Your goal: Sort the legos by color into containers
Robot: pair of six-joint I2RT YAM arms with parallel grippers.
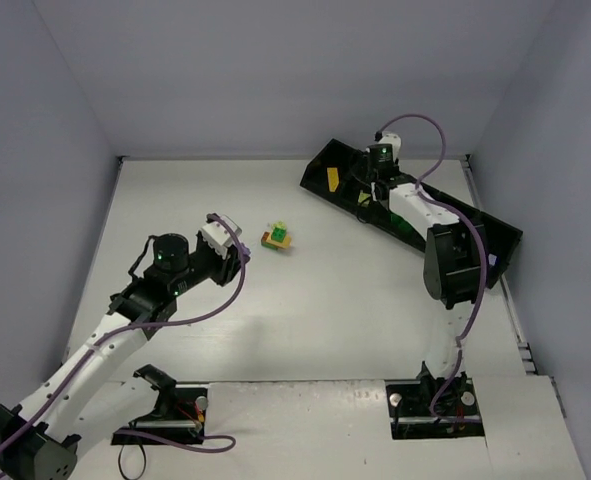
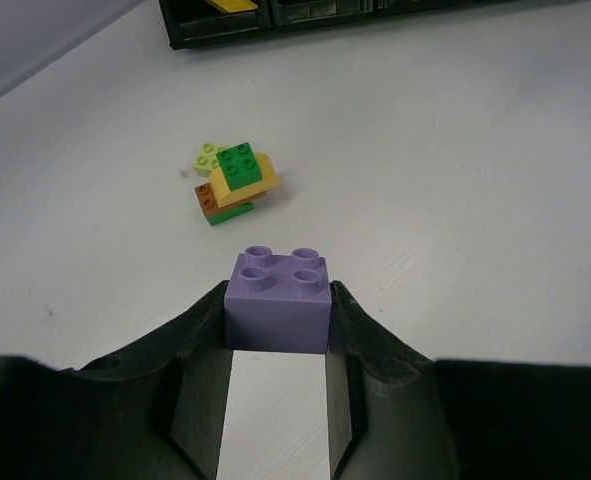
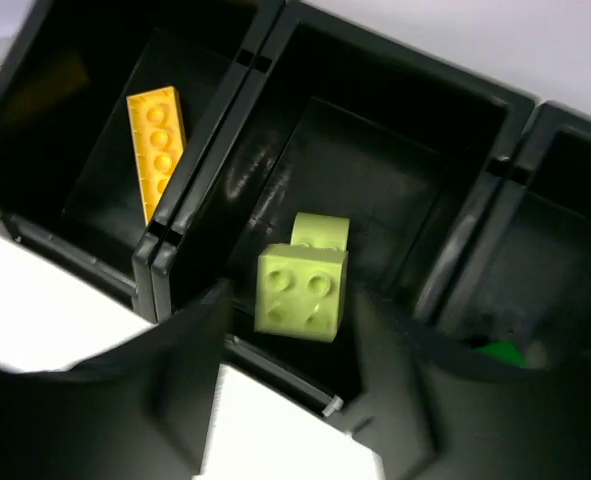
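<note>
My left gripper point(image 2: 278, 305) is shut on a lilac lego point(image 2: 278, 285) and holds it over the white table; in the top view this gripper point(image 1: 237, 247) is left of centre. Ahead of it lies a small pile point(image 1: 276, 238) of legos: a dark green one point(image 2: 240, 164) on a yellow one point(image 2: 245, 186), a lime one point(image 2: 207, 157) and an orange-brown one point(image 2: 204, 196). My right gripper point(image 3: 290, 305) is open above the middle compartment of the black container row point(image 1: 495, 232). A lime lego point(image 3: 301, 290) lies between its fingers with a gap on each side, and a second lime lego point(image 3: 321, 230) lies behind.
The left compartment point(image 3: 85, 200) holds a long yellow lego point(image 3: 155, 140), which also shows in the top view point(image 1: 333, 178). A dark green lego point(image 3: 497, 350) shows in the right compartment. The container row runs diagonally at the back right; grey walls enclose the table.
</note>
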